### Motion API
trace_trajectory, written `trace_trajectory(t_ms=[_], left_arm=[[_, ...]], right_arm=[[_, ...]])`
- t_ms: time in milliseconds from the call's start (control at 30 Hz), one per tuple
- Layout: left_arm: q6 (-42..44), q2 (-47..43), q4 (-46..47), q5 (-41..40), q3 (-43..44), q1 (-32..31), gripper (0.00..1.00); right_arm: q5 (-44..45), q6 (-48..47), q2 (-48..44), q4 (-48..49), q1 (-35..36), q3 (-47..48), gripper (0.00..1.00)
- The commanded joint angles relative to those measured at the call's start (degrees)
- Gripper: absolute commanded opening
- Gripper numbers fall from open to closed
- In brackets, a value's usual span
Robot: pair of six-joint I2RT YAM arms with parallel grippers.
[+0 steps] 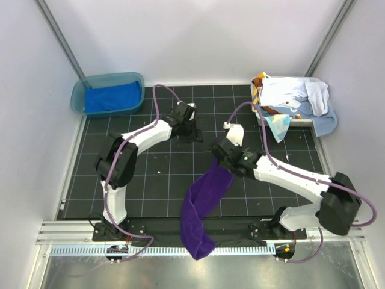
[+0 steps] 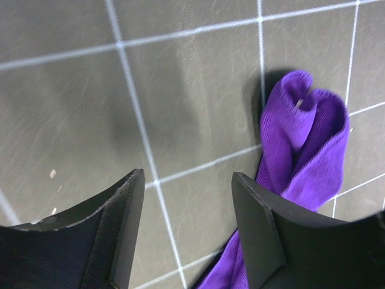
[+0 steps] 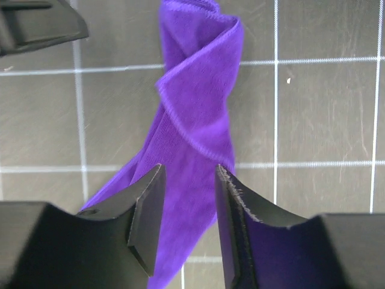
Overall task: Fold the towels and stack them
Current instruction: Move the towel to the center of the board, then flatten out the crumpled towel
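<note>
— How does the purple towel (image 1: 204,201) look?

— Like a long, rumpled band, not flat at all. In the right wrist view (image 3: 192,132) its far end is twisted once, one hemmed edge crossing over the other, with a rounded fold at the tip. The left wrist view (image 2: 307,144) shows that tip doubled into a loop.

— Where is it, and which way does it run?

— It lies on the black gridded mat (image 1: 150,180). From above, its long axis goes from mid-mat toward the near edge, slanting a little left. The narrow, twisted end points away from the arm bases. The wider end drapes over the front rail (image 1: 72,232).

— And the grippers?

— The right gripper (image 3: 189,174) hangs over the band near its far end, fingers apart, cloth showing through the gap, nothing pinched. The left gripper (image 2: 186,180) is spread wide over the towel's edge, with the towel tip just to its right, not touching.

— Other towels?

— A royal blue towel (image 1: 111,97) sits in the teal tub (image 1: 77,99) at the far left. White and light blue ones are heaped at the far right.
</note>
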Motion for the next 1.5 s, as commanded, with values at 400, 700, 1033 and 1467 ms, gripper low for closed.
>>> trace_trajectory(t_ms=[400,700,1033,1467], left_arm=[[-0.3,4.2,0.8,0.9,5.5,0.3,0.61],[-2.4,0.0,1.1,-2.3,0.7,3.6,0.61],[-2.3,-0.6,1.8,-1.0,0.9,3.6,0.62],[-2.3,0.8,7.1,6.3,-0.2,3.1,0.62]], right_arm=[[-1.4,-10.6,22.0,4.5,-6.4,16.5,0.47],[0.8,-10.7,26.8,1.9,-6.7,19.2,0.48],[1.8,-10.7,30.6,0.1,-6.7,20.0,0.49],[4.4,-9.3,22.3,-0.4,-8.6,16.2,0.09]])
